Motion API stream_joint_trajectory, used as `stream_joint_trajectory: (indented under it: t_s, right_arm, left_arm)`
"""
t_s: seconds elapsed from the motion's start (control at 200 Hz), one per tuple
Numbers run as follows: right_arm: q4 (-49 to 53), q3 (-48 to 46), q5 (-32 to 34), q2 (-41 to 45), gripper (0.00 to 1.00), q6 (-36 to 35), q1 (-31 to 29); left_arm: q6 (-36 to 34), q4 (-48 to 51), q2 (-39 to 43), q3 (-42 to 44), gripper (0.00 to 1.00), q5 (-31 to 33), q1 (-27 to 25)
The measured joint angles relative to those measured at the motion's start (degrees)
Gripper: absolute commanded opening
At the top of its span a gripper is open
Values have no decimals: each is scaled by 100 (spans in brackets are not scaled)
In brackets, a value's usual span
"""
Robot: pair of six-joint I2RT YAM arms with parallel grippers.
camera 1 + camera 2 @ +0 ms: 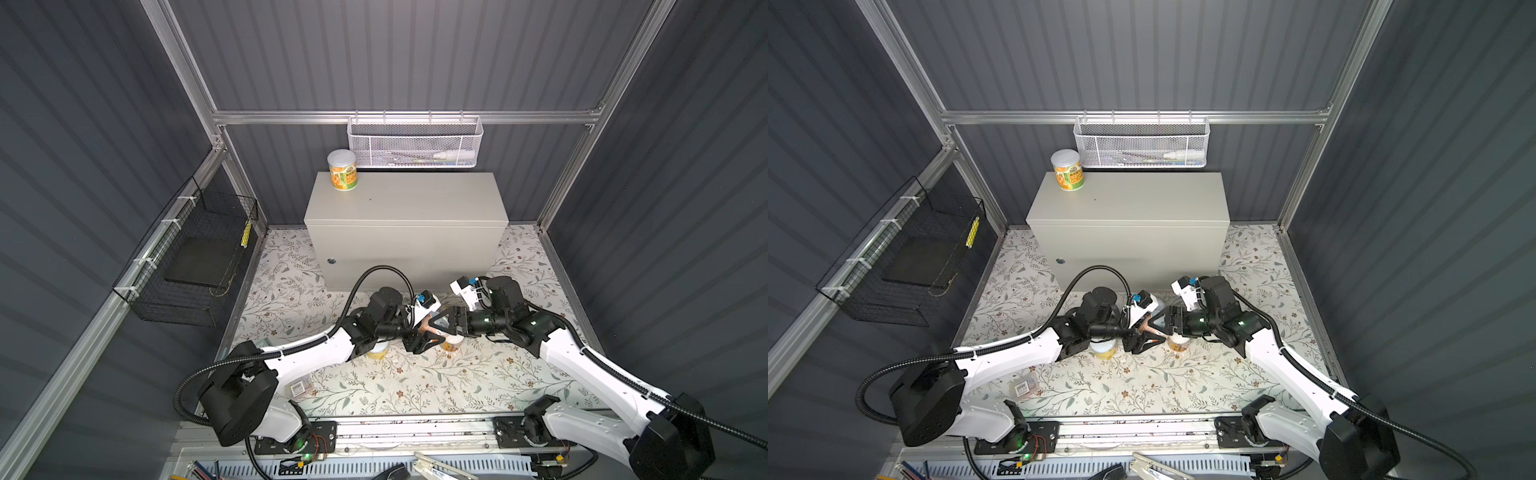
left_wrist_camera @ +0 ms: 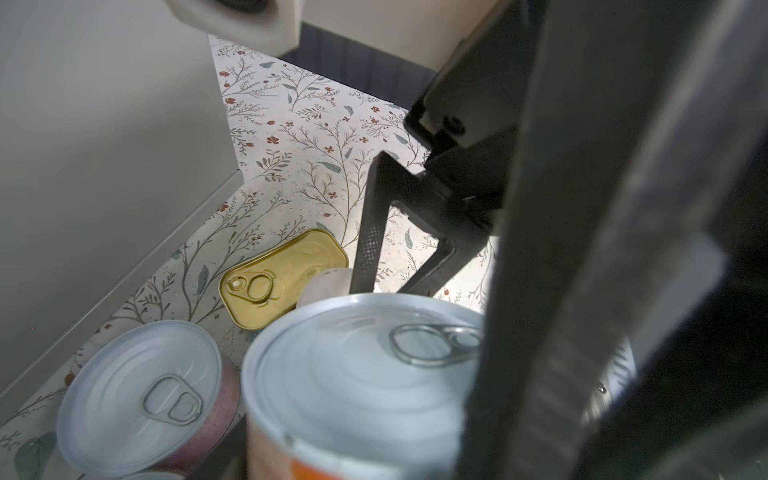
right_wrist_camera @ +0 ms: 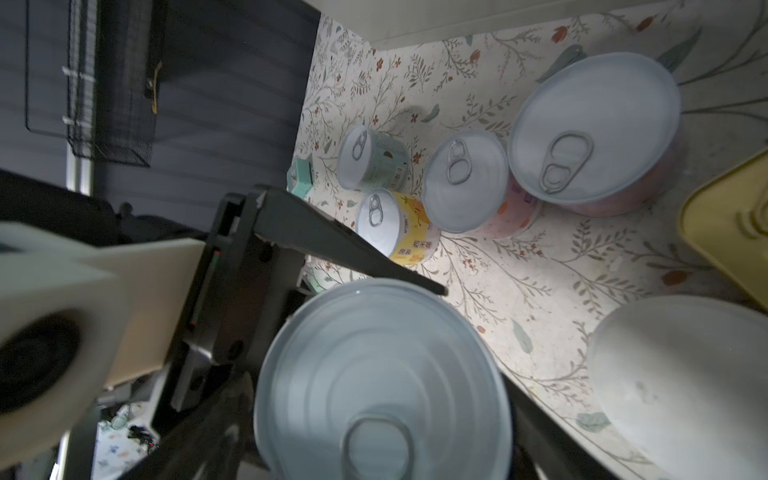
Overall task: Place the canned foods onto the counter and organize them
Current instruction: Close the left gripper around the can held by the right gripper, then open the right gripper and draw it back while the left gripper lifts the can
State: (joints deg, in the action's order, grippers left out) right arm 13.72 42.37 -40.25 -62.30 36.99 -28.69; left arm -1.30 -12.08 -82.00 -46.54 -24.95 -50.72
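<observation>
Both arms meet mid-floor, just on the near side of the counter (image 1: 407, 199), with one orange-labelled can (image 2: 361, 386) between them, held up off the floral mat (image 1: 415, 386). Left gripper (image 1: 422, 334) is clamped wide on the can's sides, can hard against its finger. Right gripper (image 1: 442, 323) has jaws wide and appears to stand off the rim. This reads as a hand-across, the left arm likely better placed to set the can beside the tall can (image 1: 343, 170), which stands upright at the far left corner of the counter top. On the mat by the counter's foot are the gold tin (image 2: 282, 278), lying flat, a pink-labelled can (image 2: 141, 399) and a yellow-labelled can (image 3: 399, 228), all tabs up and none yet on the counter.
</observation>
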Motion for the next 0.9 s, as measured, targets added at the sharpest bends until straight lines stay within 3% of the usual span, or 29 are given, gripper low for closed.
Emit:
stream_joint_trajectory:
  t_s: [0.51,0.9]
  right_arm:
    - [-839,-732,251,656,99,522,37]
    - [-715,-1506,1172,1545,99,780,13]
  left_arm:
    - [527,90,372,9,50,1193,-24]
    - [715,463,841,-647,51,2218,-24]
